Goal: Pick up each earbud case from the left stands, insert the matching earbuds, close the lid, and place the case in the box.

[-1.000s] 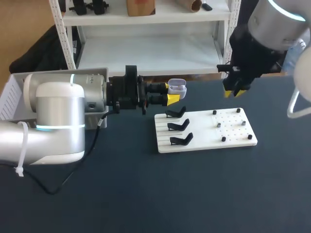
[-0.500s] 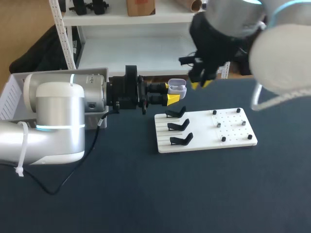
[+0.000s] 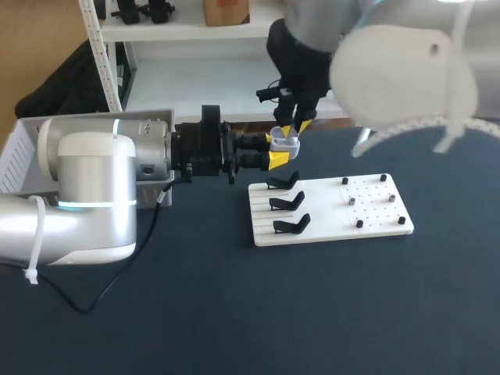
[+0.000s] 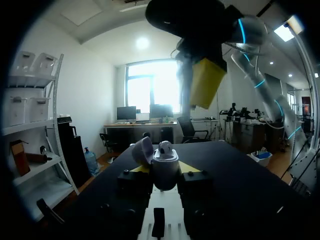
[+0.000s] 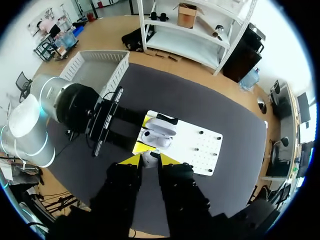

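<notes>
White case [image 3: 285, 143] sits clamped in the left gripper [image 3: 276, 149], upper middle of the frame, lid open upward. Just above its opening, the right gripper [image 3: 294, 127] pinches an earbud [image 5: 149, 158].

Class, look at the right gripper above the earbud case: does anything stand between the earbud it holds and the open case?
Nothing visible does. The right gripper holds the earbud just above the case. The left gripper holds the case with its lid open to one side.

L fingers [image 3: 277, 161] hold case [image 3: 285, 141], R fingers [image 3: 286, 130] above
</notes>
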{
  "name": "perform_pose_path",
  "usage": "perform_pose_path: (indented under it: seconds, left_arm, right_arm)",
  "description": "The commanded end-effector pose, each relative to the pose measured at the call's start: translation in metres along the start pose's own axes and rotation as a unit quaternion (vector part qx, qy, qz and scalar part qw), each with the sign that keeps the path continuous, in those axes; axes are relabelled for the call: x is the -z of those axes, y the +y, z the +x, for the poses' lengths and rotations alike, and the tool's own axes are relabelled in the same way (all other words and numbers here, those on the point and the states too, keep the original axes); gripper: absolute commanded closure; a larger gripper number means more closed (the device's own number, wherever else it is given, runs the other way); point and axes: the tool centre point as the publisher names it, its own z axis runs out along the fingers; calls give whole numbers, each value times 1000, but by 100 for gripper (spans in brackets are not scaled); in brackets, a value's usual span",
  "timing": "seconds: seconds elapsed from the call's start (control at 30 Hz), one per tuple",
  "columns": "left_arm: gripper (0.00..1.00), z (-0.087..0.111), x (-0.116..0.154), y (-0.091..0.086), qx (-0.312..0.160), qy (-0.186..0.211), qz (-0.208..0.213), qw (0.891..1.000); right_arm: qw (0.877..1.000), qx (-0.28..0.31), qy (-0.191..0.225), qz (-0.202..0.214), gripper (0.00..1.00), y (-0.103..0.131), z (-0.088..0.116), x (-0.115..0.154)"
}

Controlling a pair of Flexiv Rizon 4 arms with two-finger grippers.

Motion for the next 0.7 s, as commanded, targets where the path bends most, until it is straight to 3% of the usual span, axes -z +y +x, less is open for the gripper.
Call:
perform_pose_path:
  seconds: [0.03, 0.5, 0.7]
  left_arm:
    - [100, 0, 0, 0, 0, -1, -1, 1000]
    - [100, 0, 0, 0, 0, -1, -1, 1000]
    - [100, 0, 0, 0, 0, -1, -1, 1000]
  right_arm:
    - [1000, 9, 23, 1, 100, 1, -9, -9]
    - [999, 25, 30, 3, 100, 2, -13, -23]
    - [999, 34, 10, -3, 100, 6, -14, -26]
